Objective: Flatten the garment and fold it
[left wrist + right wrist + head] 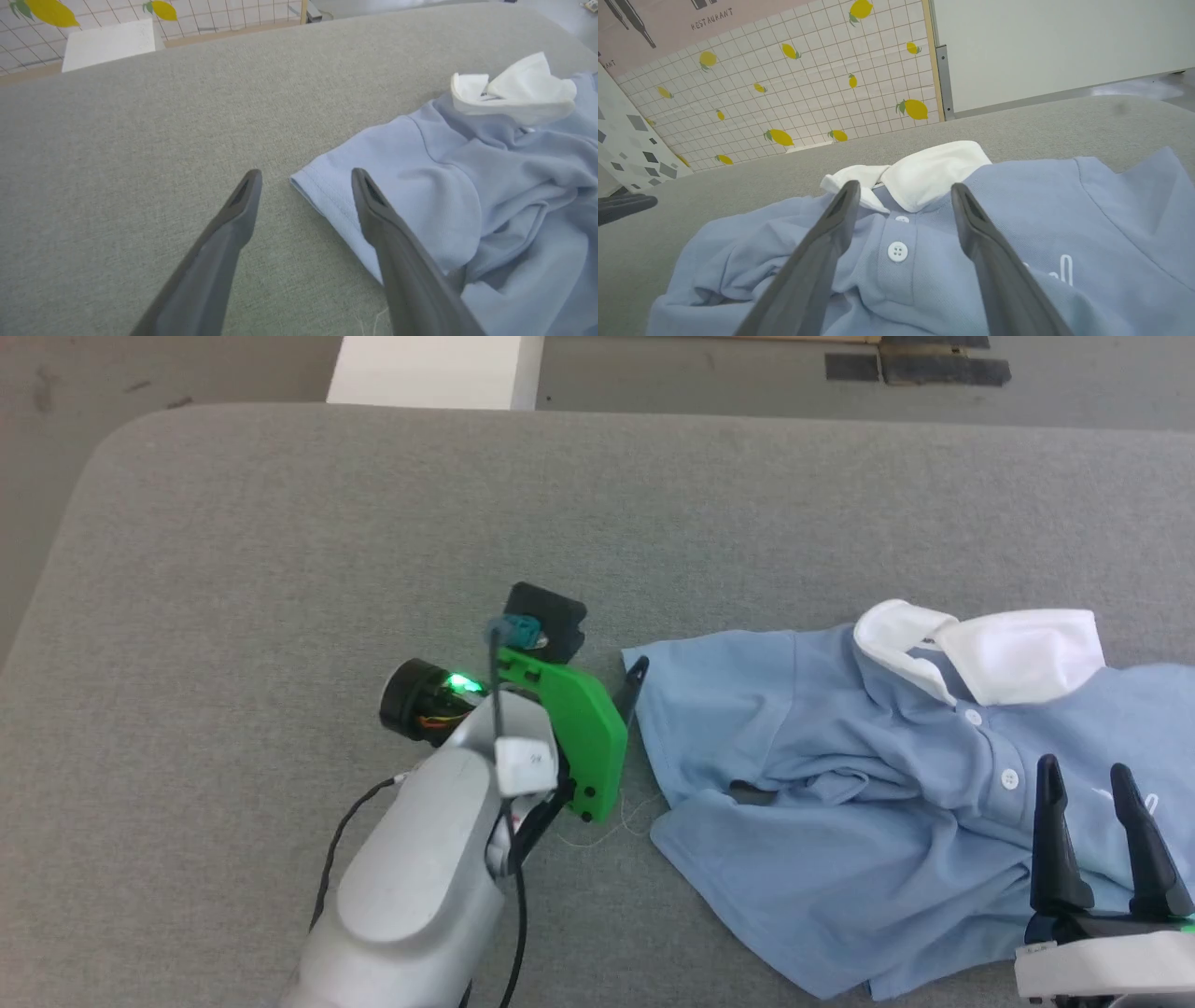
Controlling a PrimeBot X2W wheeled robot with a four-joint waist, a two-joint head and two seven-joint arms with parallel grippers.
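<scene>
Your left claw stands open at the shirt's sleeve hem; your right claw hangs open above its buttons

Grey fabric worktop with rounded corners, white box just behind its far edge, dark tape strips on the floor. Lemon-print tiled wall and a pink RESTAURANT sign in back.

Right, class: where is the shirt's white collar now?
In the head view the white collar lies at the right, at the far end of the light blue shirt, just beyond the right pincer.
</scene>
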